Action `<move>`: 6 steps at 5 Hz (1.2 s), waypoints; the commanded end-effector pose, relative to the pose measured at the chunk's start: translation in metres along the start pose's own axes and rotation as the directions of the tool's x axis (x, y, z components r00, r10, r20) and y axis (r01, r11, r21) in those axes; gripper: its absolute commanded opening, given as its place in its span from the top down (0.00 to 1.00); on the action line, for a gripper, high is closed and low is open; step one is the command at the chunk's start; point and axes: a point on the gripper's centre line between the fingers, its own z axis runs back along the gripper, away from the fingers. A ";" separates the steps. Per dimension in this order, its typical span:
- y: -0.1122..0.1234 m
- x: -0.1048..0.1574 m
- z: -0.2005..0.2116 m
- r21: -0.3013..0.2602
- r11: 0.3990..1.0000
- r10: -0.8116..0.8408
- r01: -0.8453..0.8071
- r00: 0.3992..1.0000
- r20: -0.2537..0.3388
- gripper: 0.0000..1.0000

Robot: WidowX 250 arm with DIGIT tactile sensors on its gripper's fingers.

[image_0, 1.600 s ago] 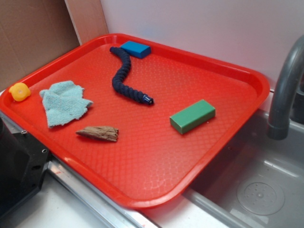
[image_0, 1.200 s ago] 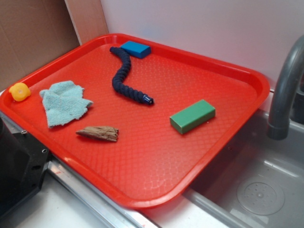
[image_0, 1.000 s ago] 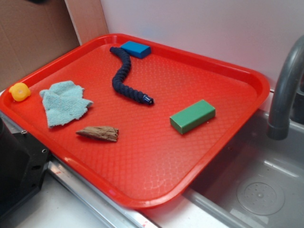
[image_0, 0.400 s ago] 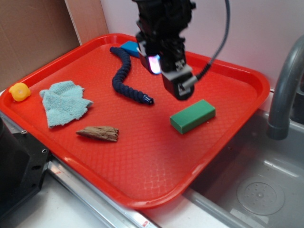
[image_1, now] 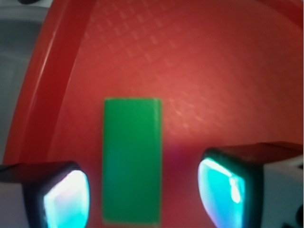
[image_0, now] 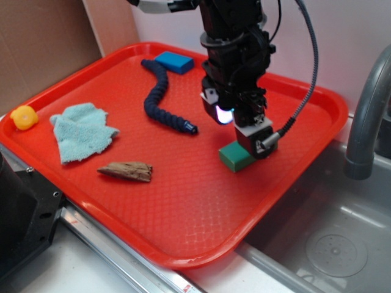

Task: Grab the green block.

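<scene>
The green block (image_1: 132, 159) lies flat on the red tray (image_0: 183, 201), near its right rim, directly under the gripper (image_1: 142, 190) and between the 2 glowing fingertips (image_1: 66, 199), closer to the left one and touching neither. The jaws stand spread wide. The block is a plain matte green brick, elongated, its long axis running along the gap; in the exterior view only its near end (image_0: 235, 157) shows below the gripper.
</scene>
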 end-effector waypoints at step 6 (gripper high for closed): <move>0.034 -0.097 0.172 0.031 0.935 0.351 -0.353 0.935 0.056 1.00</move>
